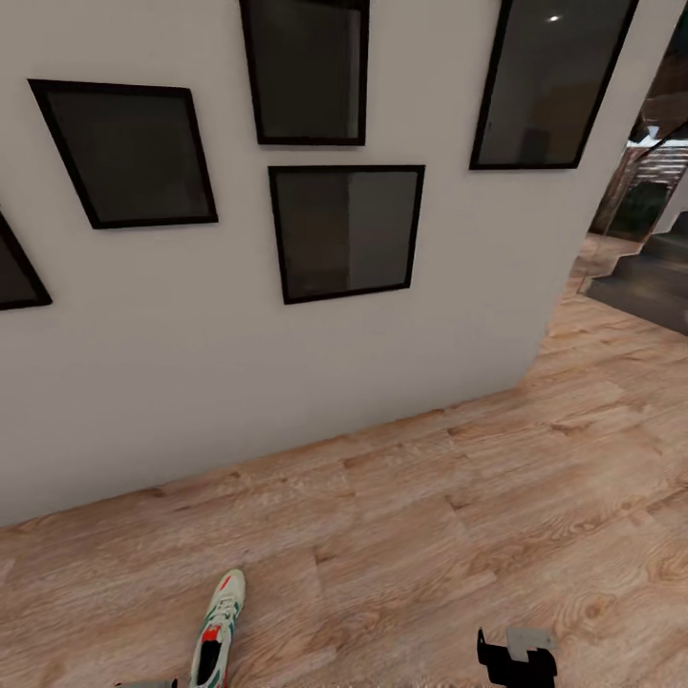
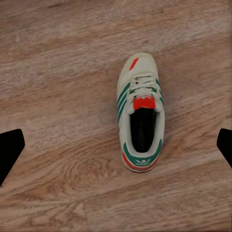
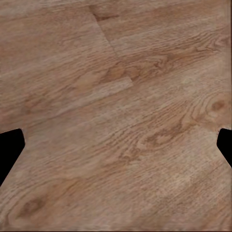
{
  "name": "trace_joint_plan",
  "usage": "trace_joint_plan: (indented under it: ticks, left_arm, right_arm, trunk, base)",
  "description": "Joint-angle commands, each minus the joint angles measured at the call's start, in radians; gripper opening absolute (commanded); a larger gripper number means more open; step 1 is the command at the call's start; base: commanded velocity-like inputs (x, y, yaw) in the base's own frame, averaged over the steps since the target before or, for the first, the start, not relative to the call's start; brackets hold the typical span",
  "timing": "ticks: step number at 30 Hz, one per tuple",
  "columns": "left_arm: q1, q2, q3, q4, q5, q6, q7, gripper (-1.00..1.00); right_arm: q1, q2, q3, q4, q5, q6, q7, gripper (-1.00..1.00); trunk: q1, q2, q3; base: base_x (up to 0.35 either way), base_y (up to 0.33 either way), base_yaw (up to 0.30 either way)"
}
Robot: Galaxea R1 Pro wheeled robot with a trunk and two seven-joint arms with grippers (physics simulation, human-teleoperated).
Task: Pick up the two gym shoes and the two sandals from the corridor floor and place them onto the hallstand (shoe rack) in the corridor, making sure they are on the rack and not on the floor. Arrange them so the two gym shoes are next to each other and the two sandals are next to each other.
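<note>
One gym shoe [image 1: 218, 635], white with green stripes and a red-orange tongue, lies upright on the corridor floor [image 1: 430, 516], toe toward the wall. In the left wrist view the same gym shoe [image 2: 141, 113] sits on the planks well below my left gripper [image 2: 118, 147], which is open, with its black fingertips [image 2: 10, 152] far apart. My right gripper [image 1: 516, 659] hangs over bare floor to the shoe's right; its wrist view shows the right gripper [image 3: 116, 145] open and holding nothing. The other gym shoe, both sandals and the hallstand are out of view.
A white wall [image 1: 191, 401] with several black-framed dark pictures [image 1: 346, 232] stands close ahead. It ends in a corner at the right, past which dark steps [image 1: 650, 277] rise. Wood flooring stretches to the right.
</note>
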Motion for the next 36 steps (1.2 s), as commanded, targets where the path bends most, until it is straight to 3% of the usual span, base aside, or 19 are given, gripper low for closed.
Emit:
trace_joint_plan:
  ticks: [1,8,16,25,36]
  left_arm:
    - [0.000,0.000,0.009,0.001,-0.009,-0.003,-0.004,1.00]
    - [0.000,0.000,0.009,0.001,-0.009,-0.003,-0.004,1.00]
    - [-0.001,0.000,0.009,0.000,-0.007,-0.003,-0.004,1.00]
    - [0.000,0.000,0.011,0.000,0.015,-0.003,-0.003,1.00]
    - [0.000,0.001,0.011,0.000,0.031,-0.003,-0.004,1.00]
  right_arm:
    - [-0.001,0.001,-0.007,0.001,0.010,-0.003,-0.003,1.00]
    - [-0.001,0.003,-0.007,0.002,0.014,-0.003,0.001,1.00]
    - [-0.001,0.005,-0.004,0.003,0.016,-0.003,0.003,1.00]
    - [-0.001,0.005,-0.004,0.003,0.015,-0.003,0.001,1.00]
    - [-0.001,0.005,-0.004,0.003,0.015,-0.003,0.000,1.00]
  trunk:
    - [0.000,0.000,-0.001]
    - [0.000,0.000,-0.001]
    - [0.000,0.000,-0.001]
    - [0.000,0.000,-0.001]
    - [0.000,0.000,-0.001]
  base:
    - [-0.104,0.281,-0.199]
    - [-0.042,0.286,-0.081]
    - [-0.001,0.050,-0.002]
    - [0.000,0.035,0.000]
    - [0.000,0.221,0.000]
